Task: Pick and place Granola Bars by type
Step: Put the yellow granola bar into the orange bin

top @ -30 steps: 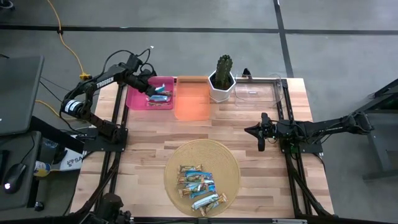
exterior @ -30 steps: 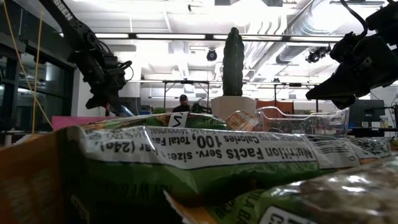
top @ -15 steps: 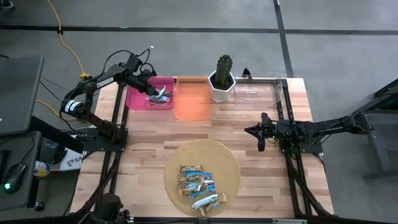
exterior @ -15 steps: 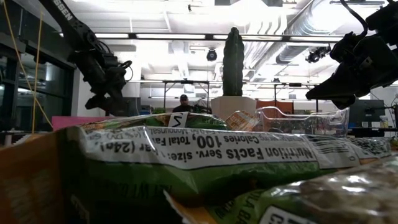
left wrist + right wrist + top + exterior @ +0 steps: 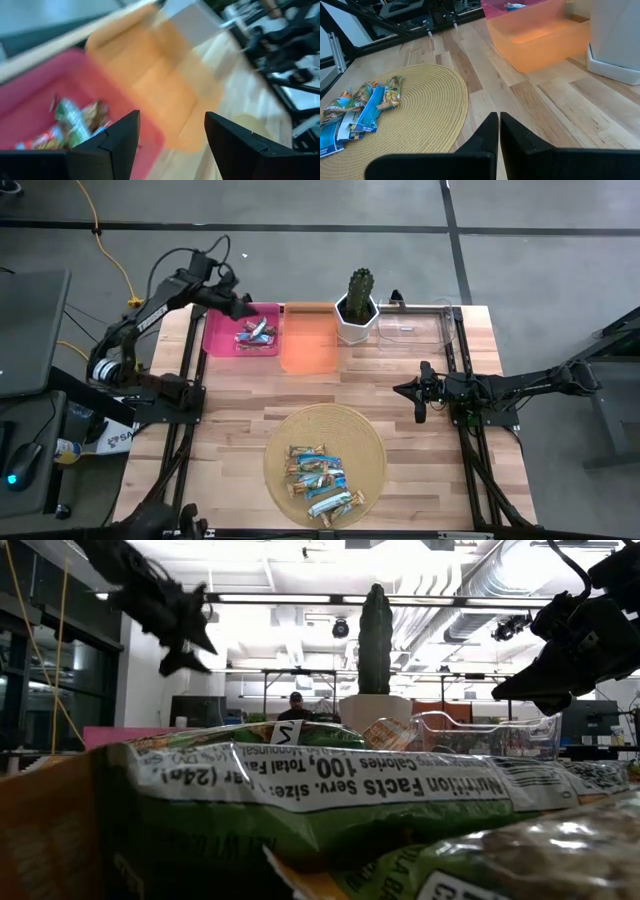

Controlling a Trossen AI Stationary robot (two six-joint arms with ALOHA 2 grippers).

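Pink bin [image 5: 228,330] holds granola bars [image 5: 255,333]; left gripper [image 5: 240,305] raised above it, fingers spread, empty. Right gripper [image 5: 419,406] low over table, fingers pressed together.

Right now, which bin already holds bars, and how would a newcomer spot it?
Start at the potted cactus on the table's far edge. Two bins sit beside it, toward the left arm; the pink bin is the outer one. Unlike the bare orange bin between it and the cactus, it holds a few bars.

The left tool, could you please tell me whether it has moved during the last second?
Yes: the left tool has risen, open, above the pink tray.
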